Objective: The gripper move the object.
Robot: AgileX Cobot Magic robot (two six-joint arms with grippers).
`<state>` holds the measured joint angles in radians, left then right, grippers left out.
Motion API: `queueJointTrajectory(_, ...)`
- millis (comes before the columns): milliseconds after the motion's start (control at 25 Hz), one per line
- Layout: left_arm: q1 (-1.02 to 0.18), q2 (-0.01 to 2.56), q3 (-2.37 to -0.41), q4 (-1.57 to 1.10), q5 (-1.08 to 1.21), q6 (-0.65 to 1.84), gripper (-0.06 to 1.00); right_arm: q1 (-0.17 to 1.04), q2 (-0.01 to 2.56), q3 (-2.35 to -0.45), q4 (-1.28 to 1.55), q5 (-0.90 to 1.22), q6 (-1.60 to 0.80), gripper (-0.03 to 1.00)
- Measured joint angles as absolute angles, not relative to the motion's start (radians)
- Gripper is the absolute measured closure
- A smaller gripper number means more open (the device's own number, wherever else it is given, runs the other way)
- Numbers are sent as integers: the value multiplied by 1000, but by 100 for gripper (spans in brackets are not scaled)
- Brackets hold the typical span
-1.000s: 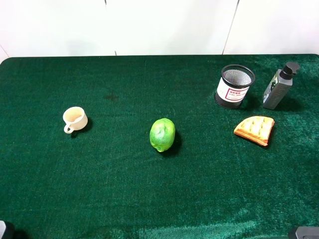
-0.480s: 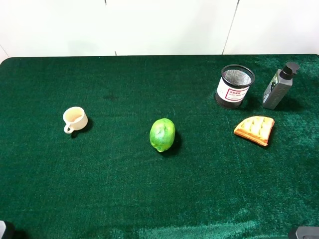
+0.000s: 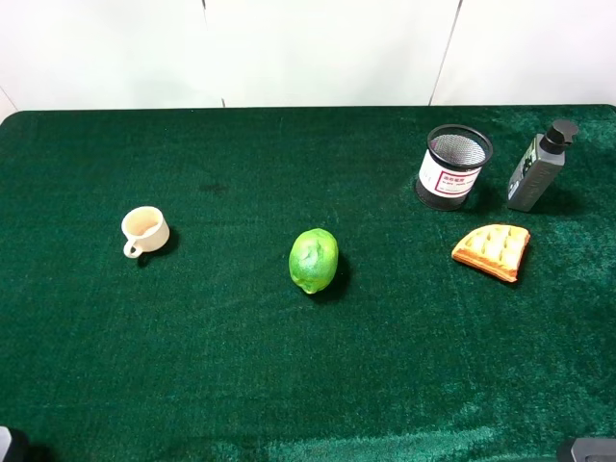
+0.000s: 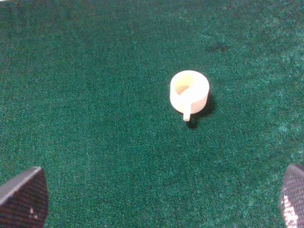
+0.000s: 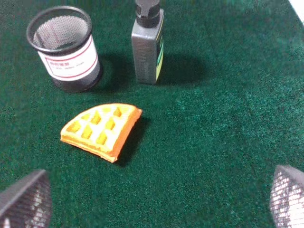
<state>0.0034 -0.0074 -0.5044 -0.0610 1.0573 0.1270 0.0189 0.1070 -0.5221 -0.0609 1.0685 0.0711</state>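
Note:
The dark grey pump bottle [image 3: 539, 167] with a black pump top stands upright at the table's far right; it also shows in the right wrist view [image 5: 147, 44]. My right gripper [image 5: 156, 202] is open and empty, its fingertips [image 5: 26, 202] wide apart and well short of the bottle. In the high view only a corner of it [image 3: 587, 450] shows at the bottom right. My left gripper [image 4: 156, 202] is open and empty, its fingertips [image 4: 23, 202] apart over bare cloth short of a small cup. Its corner [image 3: 10, 447] shows at the bottom left.
A black mesh cup [image 3: 452, 166] with a white label stands left of the bottle [image 5: 65, 49]. An orange waffle wedge [image 3: 493, 250] lies in front of them [image 5: 102, 129]. A green lime [image 3: 314, 260] sits mid-table. A cream cup [image 3: 144, 231] sits at the left [image 4: 188, 91]. Green cloth [image 3: 289, 375] covers the table.

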Motion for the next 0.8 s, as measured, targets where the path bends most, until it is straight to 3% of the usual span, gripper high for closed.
queueJointTrajectory(800,3,-7,-504,-61,1057,127,-5,20,-6,-498,14,1029,-11,28)
